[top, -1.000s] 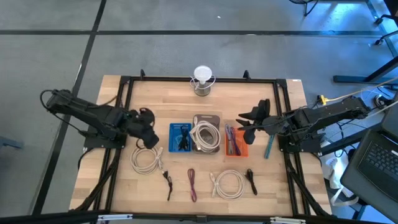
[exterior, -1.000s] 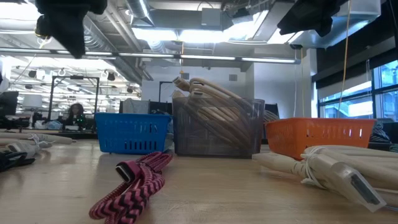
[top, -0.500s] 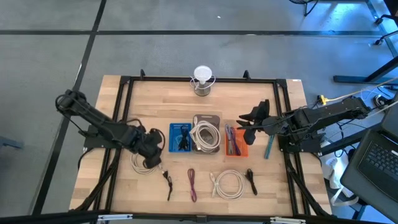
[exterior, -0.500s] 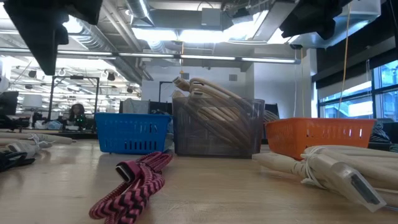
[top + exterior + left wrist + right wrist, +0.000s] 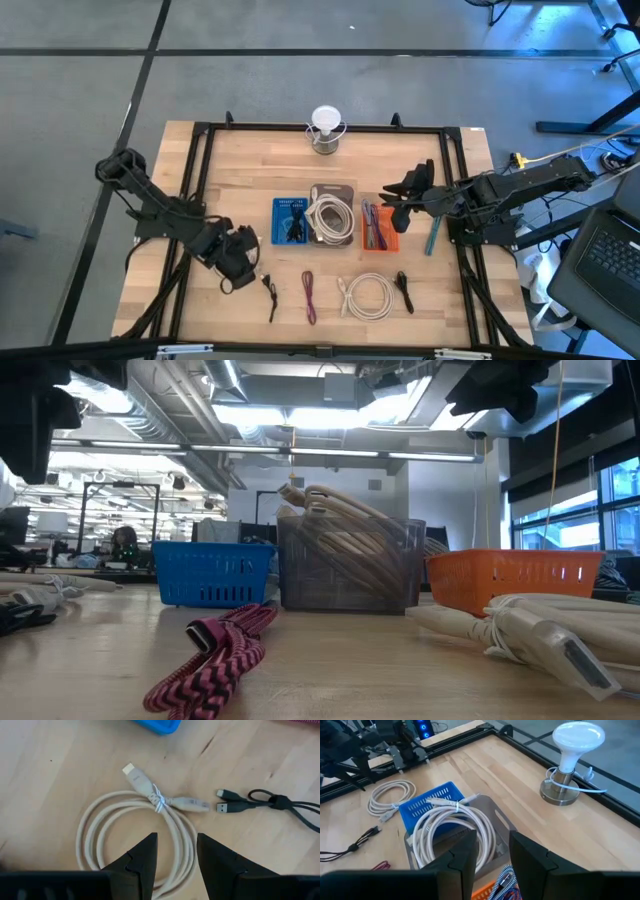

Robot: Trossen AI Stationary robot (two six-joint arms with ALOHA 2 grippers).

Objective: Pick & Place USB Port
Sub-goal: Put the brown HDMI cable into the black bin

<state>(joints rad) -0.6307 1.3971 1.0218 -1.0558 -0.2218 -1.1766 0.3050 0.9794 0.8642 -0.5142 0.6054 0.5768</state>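
Left gripper (image 5: 172, 852), jaws parted and empty, hovers over the coiled white cable (image 5: 131, 834) on the worktop's (image 5: 250, 160) near-left; risk: pinching one loop, or snagging the black USB cable (image 5: 260, 805) just beside it.

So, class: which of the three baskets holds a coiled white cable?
The middle grey basket, between the blue basket and the orange basket; it alone holds a coiled white cable.
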